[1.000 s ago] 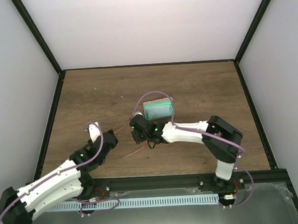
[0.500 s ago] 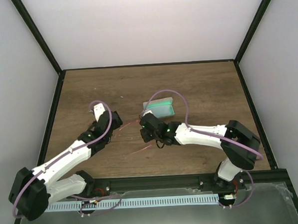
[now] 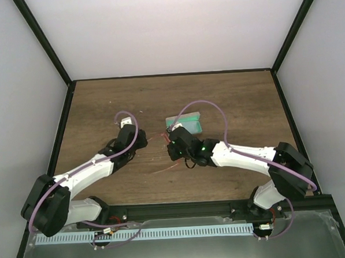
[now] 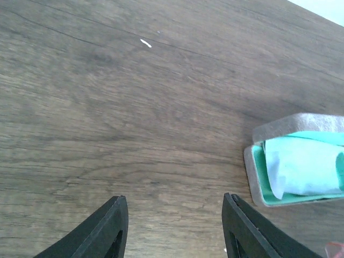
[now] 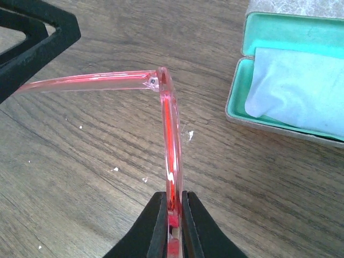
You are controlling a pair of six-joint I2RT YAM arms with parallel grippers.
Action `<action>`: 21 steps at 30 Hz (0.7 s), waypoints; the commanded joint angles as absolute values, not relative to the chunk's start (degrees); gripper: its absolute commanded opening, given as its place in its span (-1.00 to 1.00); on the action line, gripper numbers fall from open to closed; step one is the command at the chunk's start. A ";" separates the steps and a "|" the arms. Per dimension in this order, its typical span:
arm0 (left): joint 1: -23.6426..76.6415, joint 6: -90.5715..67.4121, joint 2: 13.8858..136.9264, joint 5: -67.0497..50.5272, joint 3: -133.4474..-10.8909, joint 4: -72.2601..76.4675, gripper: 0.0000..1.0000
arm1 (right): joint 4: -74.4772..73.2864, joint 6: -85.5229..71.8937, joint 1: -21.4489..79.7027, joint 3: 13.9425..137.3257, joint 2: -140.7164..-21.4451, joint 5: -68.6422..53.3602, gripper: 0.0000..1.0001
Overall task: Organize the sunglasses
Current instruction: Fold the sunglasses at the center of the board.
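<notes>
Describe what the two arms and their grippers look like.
The left arm and right arm have glossy white link shells with black joints and a thin purple cable looping alongside. A small green light glows on the right wrist. The left gripper and right gripper have matte black, angular tapered fingers.

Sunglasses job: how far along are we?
Done: case lies open with the cloth inside. In hand: right gripper pinches the sunglasses by the frame, a temple unfolded; left gripper is open near the temple tip. Remaining, likely: fold the temples, lay them in the case, close it.
</notes>
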State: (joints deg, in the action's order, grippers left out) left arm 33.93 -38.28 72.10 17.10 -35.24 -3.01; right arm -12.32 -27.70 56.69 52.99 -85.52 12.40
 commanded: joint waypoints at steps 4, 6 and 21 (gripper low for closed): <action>34.31 -36.23 69.74 9.16 -30.53 0.47 0.10 | -9.87 -27.74 55.20 52.54 -84.26 10.64 -0.83; 34.62 -36.33 69.22 9.51 -29.46 0.29 0.11 | -9.70 -27.76 55.04 52.85 -84.56 10.30 -0.83; 36.43 -41.14 70.61 5.78 -27.23 5.36 0.11 | -8.08 -28.64 54.84 54.46 -88.35 8.66 -0.90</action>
State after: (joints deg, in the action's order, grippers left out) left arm 35.86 -38.85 69.06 8.56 -26.85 2.44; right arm -11.31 -27.77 55.20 51.94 -87.44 8.78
